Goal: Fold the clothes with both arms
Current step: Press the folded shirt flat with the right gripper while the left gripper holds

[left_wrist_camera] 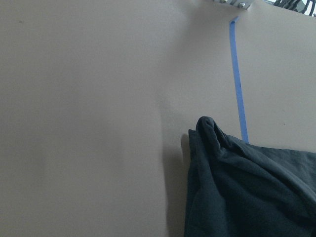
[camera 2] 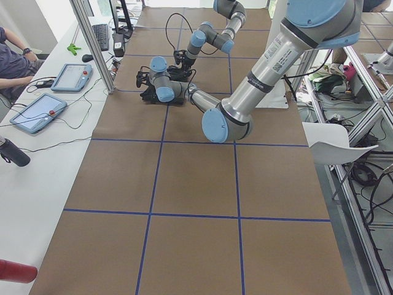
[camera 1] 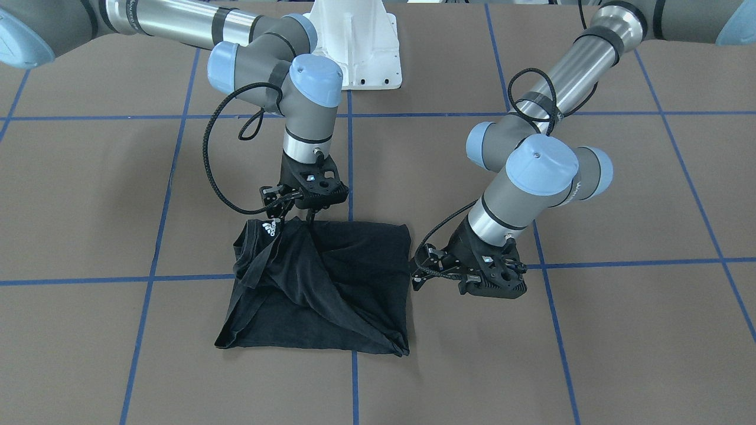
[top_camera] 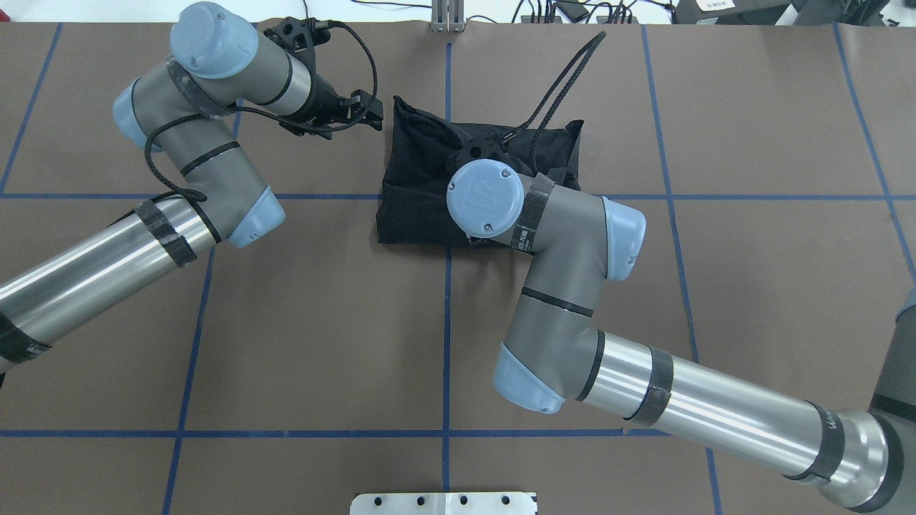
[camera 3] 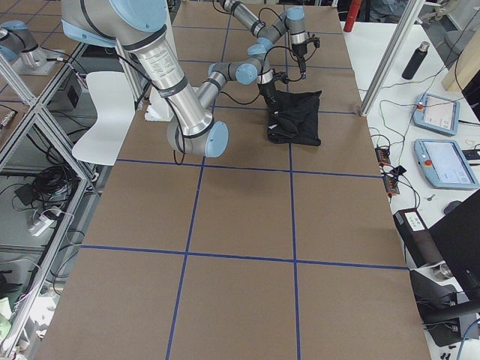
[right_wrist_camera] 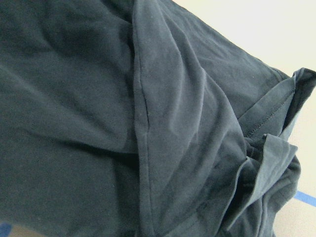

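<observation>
The black T-shirt [camera 1: 331, 277] lies in a rumpled, roughly square fold on the brown table, with its white Adidas logo [camera 1: 270, 229] at the collar corner. It also shows in the overhead view [top_camera: 422, 193] and in both wrist views [left_wrist_camera: 237, 187] [right_wrist_camera: 98, 123]. The graphic is hidden. My left gripper [camera 1: 418, 268] sits low beside the shirt's side edge, open and empty; it also shows in the overhead view [top_camera: 371, 113]. My right gripper [camera 1: 274, 203] hovers just above the shirt's edge near the collar and looks open. In the overhead view it is hidden under its own wrist.
The white pedestal base [camera 1: 354, 47] stands behind the shirt. Blue tape lines [camera 1: 352, 147] cross the brown table. An operators' desk with tablets [camera 3: 442, 112] and a bottle [camera 3: 416, 60] runs along the far side. A metal plate [top_camera: 444, 503] is at the near edge.
</observation>
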Robot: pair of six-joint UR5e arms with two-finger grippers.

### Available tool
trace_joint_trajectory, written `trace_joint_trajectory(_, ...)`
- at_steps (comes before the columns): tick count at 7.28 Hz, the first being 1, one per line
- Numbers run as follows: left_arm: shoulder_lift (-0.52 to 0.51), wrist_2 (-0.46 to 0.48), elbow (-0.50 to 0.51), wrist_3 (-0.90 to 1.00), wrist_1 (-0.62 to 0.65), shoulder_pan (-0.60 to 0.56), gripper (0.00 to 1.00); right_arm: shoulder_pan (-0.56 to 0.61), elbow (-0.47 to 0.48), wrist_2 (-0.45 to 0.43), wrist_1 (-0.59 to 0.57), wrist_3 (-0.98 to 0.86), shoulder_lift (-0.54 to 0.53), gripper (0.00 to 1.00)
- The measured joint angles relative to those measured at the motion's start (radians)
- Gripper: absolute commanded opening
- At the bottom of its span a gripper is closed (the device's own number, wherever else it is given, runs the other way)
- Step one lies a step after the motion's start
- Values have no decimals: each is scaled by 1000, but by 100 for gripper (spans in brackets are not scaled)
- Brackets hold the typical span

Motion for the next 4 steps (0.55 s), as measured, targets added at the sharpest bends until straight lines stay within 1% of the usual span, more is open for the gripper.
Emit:
trace_joint_trajectory(1,0,0,0,0,0,0,100,0,-9,1,0,-4,0,42)
trace_joint_trajectory(3,0,-1,0,0,0,-1,100,4,-15,3,1,-9,2,2)
trace_joint_trajectory(4,0,-1,0,0,0,-1,100,12,-14,4,1,-16,3,0)
